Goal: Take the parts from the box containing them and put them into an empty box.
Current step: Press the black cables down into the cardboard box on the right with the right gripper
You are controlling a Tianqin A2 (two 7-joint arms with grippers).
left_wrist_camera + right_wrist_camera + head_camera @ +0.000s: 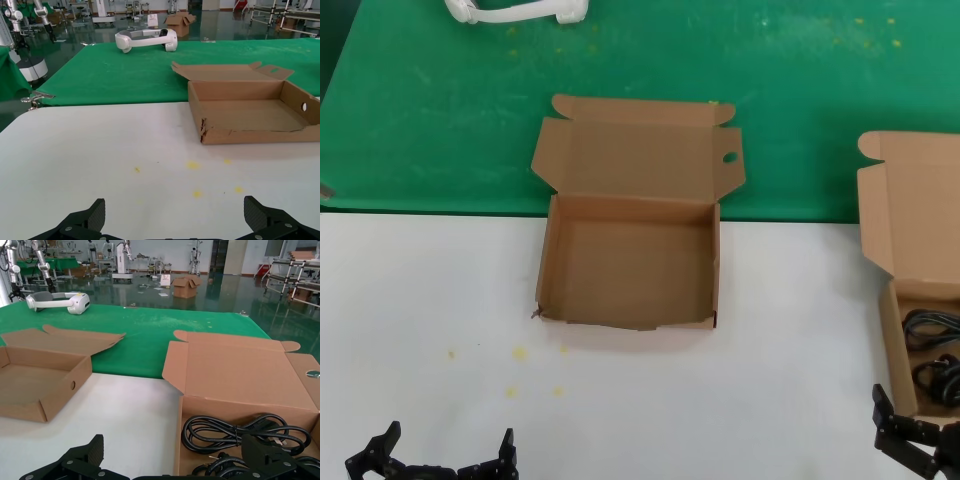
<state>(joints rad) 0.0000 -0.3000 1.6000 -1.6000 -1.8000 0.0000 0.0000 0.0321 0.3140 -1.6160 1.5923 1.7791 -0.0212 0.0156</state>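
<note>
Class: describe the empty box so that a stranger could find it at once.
On the white table, where it meets the green cloth, the empty box sits open at the middle. Unlike the box of black cables at the right edge, it holds nothing and has a round hole in one lid flap.

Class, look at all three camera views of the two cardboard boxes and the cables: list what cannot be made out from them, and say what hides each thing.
- How many parts there are: the right gripper covers the lower coils in the right wrist view.
- The full box containing them: cut by the head view's right edge.
- The empty box: its front wall hides part of the floor in the left wrist view.
- The left gripper: only its fingers and the front of its body show.
</note>
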